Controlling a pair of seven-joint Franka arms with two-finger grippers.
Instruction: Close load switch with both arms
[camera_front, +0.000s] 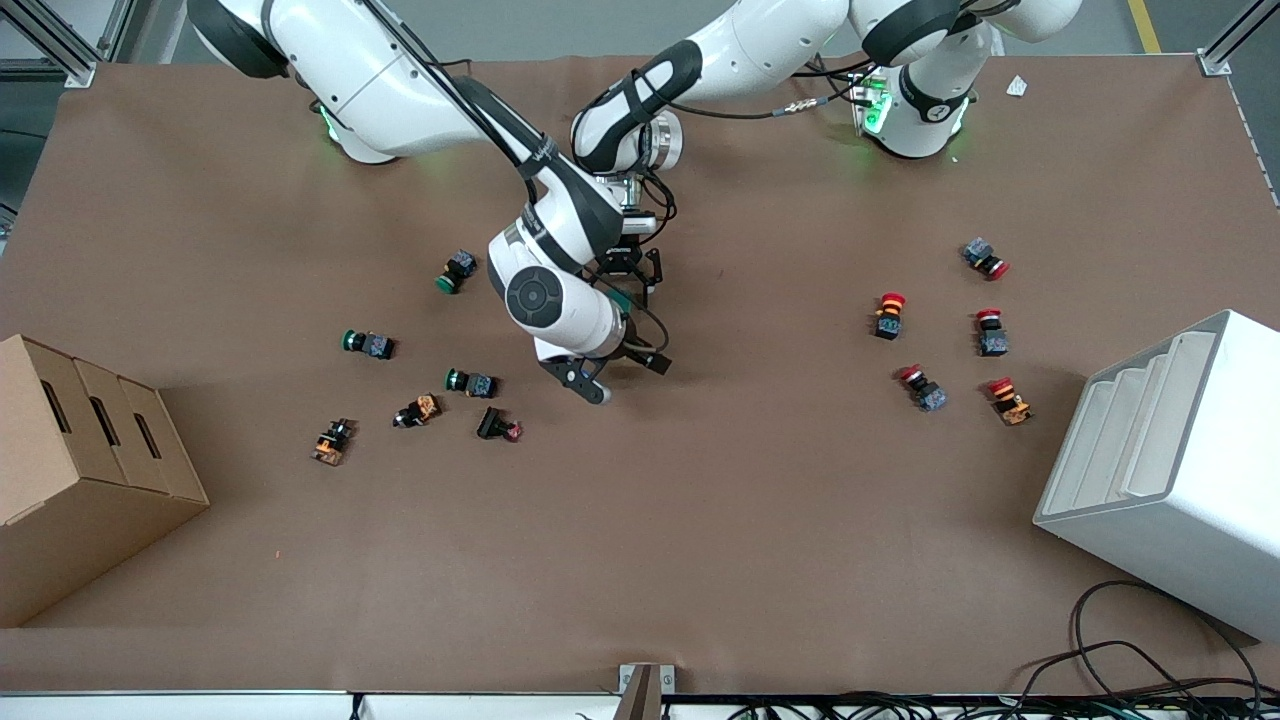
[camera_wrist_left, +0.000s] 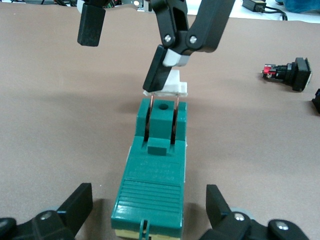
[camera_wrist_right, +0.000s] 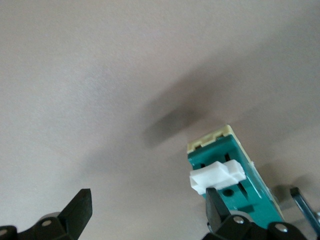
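The load switch (camera_wrist_left: 157, 170) is a dark-green block lying on the brown table, with its white lever (camera_wrist_left: 172, 86) raised on two copper blades. My left gripper (camera_wrist_left: 150, 215) is open, with one finger on each side of the switch's body and a gap on both sides. My right gripper (camera_wrist_left: 125, 55) is open, and one finger (camera_wrist_left: 159, 75) rests against the white lever. The lever (camera_wrist_right: 217, 176) and the switch (camera_wrist_right: 245, 195) also show in the right wrist view, beside one finger of the open right gripper (camera_wrist_right: 147, 210). In the front view both grippers (camera_front: 632, 280) (camera_front: 625, 372) meet mid-table and only a sliver of the switch (camera_front: 621, 297) shows.
Several green-capped and dark push buttons (camera_front: 470, 381) lie toward the right arm's end, and several red-capped ones (camera_front: 889, 315) toward the left arm's end. A cardboard box (camera_front: 80, 470) and a white rack (camera_front: 1170, 470) stand at the table's ends. One push button (camera_wrist_left: 290, 74) lies near the switch.
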